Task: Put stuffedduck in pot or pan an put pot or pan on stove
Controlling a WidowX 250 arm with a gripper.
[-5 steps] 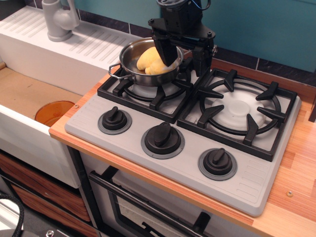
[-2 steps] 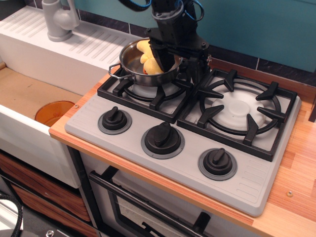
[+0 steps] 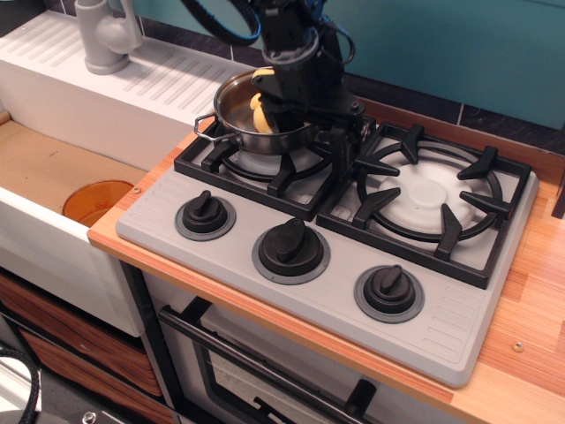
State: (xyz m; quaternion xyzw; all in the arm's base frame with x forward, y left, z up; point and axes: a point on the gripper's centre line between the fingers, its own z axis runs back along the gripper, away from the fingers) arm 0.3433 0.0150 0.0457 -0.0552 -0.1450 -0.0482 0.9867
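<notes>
The shiny steel pot (image 3: 231,131) stands on the left rear burner of the grey stove (image 3: 340,296). The yellow stuffedduck (image 3: 258,112) lies inside it, mostly hidden behind my arm; only a strip of yellow shows. My black gripper (image 3: 313,131) hangs low over the pot's right rim. One finger (image 3: 282,110) reaches into the pot next to the duck, and the other finger (image 3: 344,146) is outside it above the grate. The jaws stand apart and straddle the rim; I cannot see them pressing on anything.
The right burner grate (image 3: 433,199) is bare. Three black knobs (image 3: 290,247) line the stove front. An orange bowl (image 3: 95,201) sits in the sink at left, with a grey faucet (image 3: 104,35) on the white drainboard behind it. A teal wall rises at the back.
My gripper has moved down and to the left, over the pot's right side, and now covers most of the duck. The pot has not moved, but the duck has shifted inside it.
</notes>
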